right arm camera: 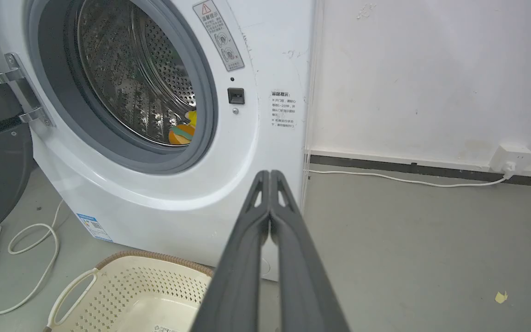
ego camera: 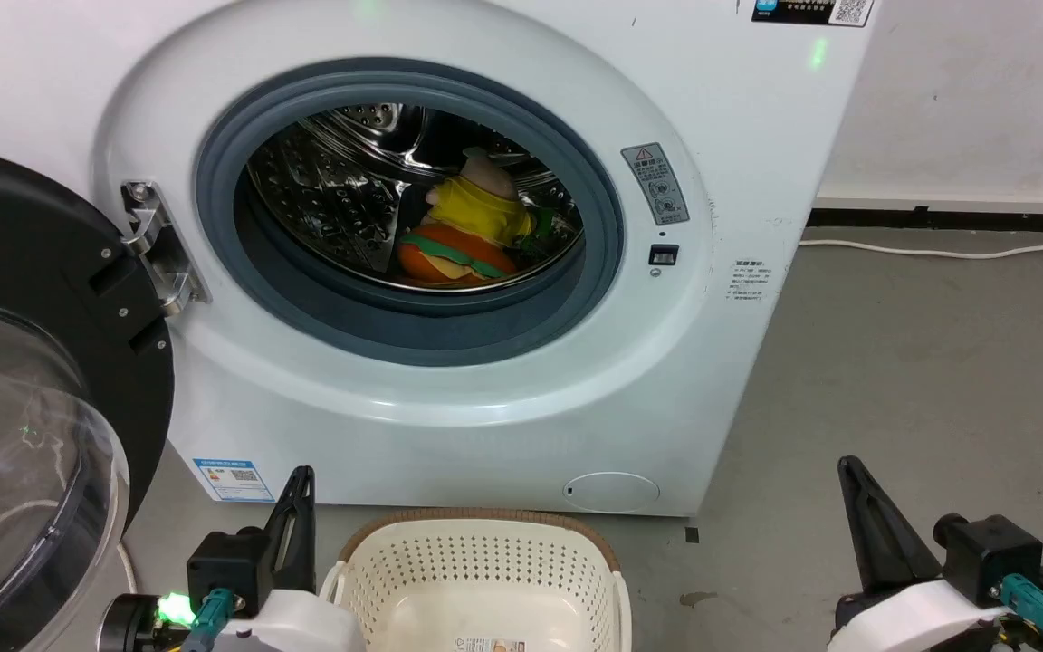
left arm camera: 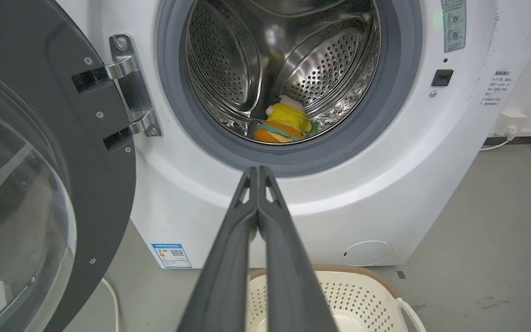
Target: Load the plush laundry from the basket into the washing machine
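From the head view, the stuffed toy (ego camera: 467, 231) is sitting inside the steel drum (ego camera: 331, 190) of the washing machine (ego camera: 485, 435), orange base down, towards the front right. The door (ego camera: 33, 272) is hanging open on the left. The basket (ego camera: 476, 522) is standing on the floor (ego camera: 893, 380) just in front of the machine, with a sticker (ego camera: 490, 645) showing on its bottom. The left tool (ego camera: 304, 475) and the right tool (ego camera: 849, 473) are pointing up on either side of the basket.

In the left wrist view, the left tool's fingers are pressing together tip to tip, holding nothing, and pointing at the lower edge of the grey ring (left arm camera: 293, 159). The toy is sitting low in the drum beyond them.

In the right wrist view, the right tool's fingers are likewise pressing together with nothing between them, pointing towards the machine's right front corner. The toy's orange and yellow edge is peeking past the ring, and a white cable (right arm camera: 408, 180) is running along the floor to a wall socket (right arm camera: 510, 159).
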You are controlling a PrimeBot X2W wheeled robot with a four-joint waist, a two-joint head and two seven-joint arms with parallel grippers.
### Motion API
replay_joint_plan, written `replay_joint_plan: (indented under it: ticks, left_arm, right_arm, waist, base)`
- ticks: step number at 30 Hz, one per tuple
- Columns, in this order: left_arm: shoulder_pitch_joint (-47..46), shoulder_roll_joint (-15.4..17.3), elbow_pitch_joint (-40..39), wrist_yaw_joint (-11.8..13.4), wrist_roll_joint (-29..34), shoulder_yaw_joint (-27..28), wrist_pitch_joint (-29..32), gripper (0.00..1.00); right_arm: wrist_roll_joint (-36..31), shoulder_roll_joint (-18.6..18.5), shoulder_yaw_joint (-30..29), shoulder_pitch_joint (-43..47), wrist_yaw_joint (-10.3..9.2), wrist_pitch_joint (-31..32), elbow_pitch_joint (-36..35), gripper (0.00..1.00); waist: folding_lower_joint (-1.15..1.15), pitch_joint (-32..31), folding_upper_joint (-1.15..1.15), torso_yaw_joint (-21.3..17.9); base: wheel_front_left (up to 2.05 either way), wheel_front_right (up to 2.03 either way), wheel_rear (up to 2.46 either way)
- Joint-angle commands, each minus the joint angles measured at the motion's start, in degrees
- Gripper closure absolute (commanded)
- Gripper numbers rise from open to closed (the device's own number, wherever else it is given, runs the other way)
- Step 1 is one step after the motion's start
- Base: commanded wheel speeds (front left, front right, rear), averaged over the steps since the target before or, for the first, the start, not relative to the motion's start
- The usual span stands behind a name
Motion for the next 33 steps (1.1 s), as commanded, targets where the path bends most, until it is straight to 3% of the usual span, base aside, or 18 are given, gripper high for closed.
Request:
replay_joint_plan:
  ticks: [1,33]
  left_arm:
    - [-0.61,-0.33,-0.52,-0.25,0.56,0.38,0.36,1.00]
    - [-0.91,-0.99,-2.51,-0.72,2.01,2.17,4.10,1.00]
  right_arm:
    - [-0.54,-0.06,-0.10,-0.81,-0.03,0.39,-0.38,1.00]
    - [-4.05,-0.09,-0.21,-1.37,-0.04,4.15,-1.49,1.00]
  waist:
    - [0.00,-0.02,0.00,0.03]
    - [0.00,-0.45,0.00,0.54]
  base:
    - [0.00,0.00,0.00]
    - [0.00,0.00,0.00]
